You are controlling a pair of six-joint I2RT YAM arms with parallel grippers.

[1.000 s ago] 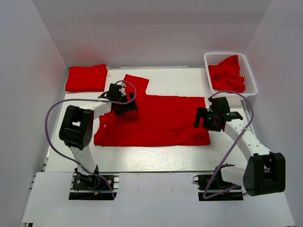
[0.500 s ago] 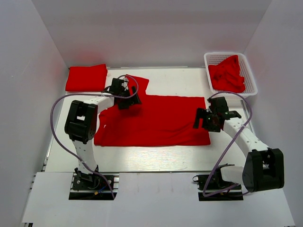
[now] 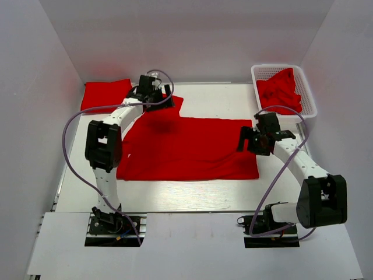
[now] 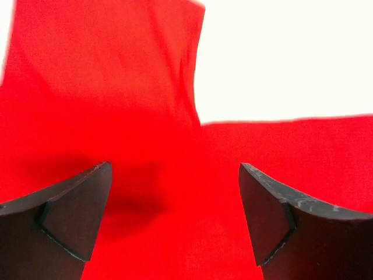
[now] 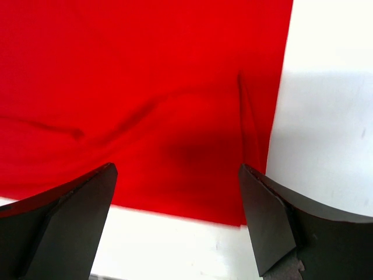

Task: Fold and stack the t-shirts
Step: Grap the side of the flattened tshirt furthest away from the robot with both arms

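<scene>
White table [image 3: 204, 198] bears spread t-shirt [image 3: 192, 149]; left and right jaws wide, seemingly empty.

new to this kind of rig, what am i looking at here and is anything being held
Two robot arms are bolted at the near edge of a white table. The wide picture looks down from above and behind; the other two come from wrist cameras, so the dark wedges are the fingers. One red t-shirt lies spread flat, a folded shirt sits far left, and a basket far right holds more red cloth. The left gripper and right gripper hang open over the spread shirt, holding nothing.
</scene>
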